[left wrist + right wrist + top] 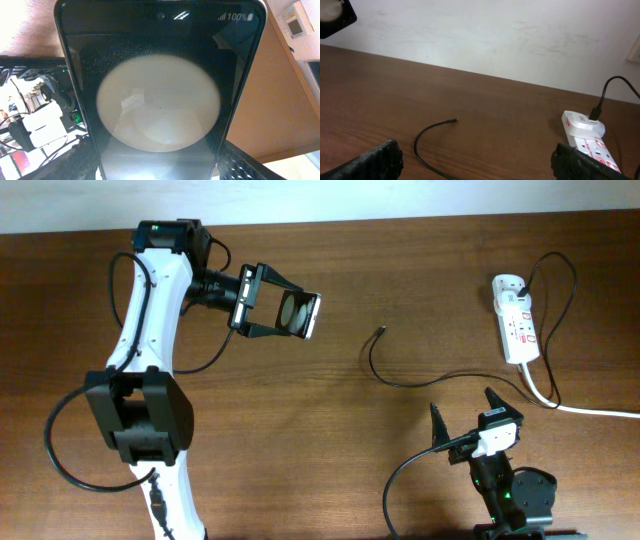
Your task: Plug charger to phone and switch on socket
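Observation:
My left gripper [275,308] is shut on the phone [298,315] and holds it up above the table at the upper middle. The phone's black glossy face [160,100] fills the left wrist view, with a pale round glare and "100%" at its top. The charger cable [400,378] lies on the table, its small plug tip [382,331] pointing up-right; it also shows in the right wrist view [422,142]. The white socket strip [517,330] lies at the far right with a black plug in it [585,132]. My right gripper [462,415] is open and empty near the front edge.
The socket's thick white cord [590,408] runs off the right edge. The left arm's white body [150,330] spans the left side, with black base cables [70,450] looping beside it. A pale wall [495,35] stands behind the table.

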`<state>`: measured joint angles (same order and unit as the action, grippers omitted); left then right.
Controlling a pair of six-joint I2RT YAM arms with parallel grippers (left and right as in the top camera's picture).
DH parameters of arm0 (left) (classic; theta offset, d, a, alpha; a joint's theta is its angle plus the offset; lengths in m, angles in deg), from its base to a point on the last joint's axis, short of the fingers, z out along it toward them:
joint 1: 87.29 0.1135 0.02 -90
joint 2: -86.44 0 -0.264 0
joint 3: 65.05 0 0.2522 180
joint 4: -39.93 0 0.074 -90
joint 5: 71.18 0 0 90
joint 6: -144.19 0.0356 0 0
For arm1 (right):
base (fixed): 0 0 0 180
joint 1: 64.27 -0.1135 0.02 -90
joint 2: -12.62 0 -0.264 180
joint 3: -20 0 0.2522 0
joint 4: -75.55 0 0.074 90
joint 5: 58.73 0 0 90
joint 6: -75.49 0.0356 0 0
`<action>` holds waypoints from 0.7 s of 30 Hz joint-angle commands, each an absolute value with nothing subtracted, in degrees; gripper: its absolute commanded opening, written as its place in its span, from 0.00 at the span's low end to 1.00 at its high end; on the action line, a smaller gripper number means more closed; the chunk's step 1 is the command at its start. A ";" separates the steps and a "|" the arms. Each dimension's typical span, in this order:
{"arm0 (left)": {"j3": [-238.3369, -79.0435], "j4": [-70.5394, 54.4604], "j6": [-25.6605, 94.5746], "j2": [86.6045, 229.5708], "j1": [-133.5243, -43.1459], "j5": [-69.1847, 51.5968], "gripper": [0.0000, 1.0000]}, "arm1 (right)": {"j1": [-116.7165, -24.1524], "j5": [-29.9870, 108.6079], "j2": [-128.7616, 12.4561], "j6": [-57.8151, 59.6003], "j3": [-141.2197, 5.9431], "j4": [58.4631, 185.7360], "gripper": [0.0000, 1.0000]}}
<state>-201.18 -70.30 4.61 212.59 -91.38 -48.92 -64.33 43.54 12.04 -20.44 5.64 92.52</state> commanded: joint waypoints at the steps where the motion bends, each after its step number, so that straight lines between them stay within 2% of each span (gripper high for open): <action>1: -202.60 -70.56 3.91 213.07 -91.12 -51.90 0.00 | -64.63 44.28 12.41 -15.72 4.92 92.98 0.99; 8: -202.62 -70.56 3.96 213.07 -91.12 -51.70 0.00 | -64.63 44.28 12.41 -11.54 0.35 93.50 0.99; 13: -202.60 -70.58 4.13 213.07 -91.12 -51.70 0.00 | -64.59 44.30 8.92 -3.22 -4.72 95.12 0.99; 21: -202.60 -70.58 4.57 213.07 -91.12 -51.70 0.00 | -64.54 44.55 -10.25 -3.24 -20.59 99.93 0.99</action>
<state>-201.20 -70.30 4.63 212.59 -91.38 -48.88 -64.33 43.87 -5.44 -3.89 -14.82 98.29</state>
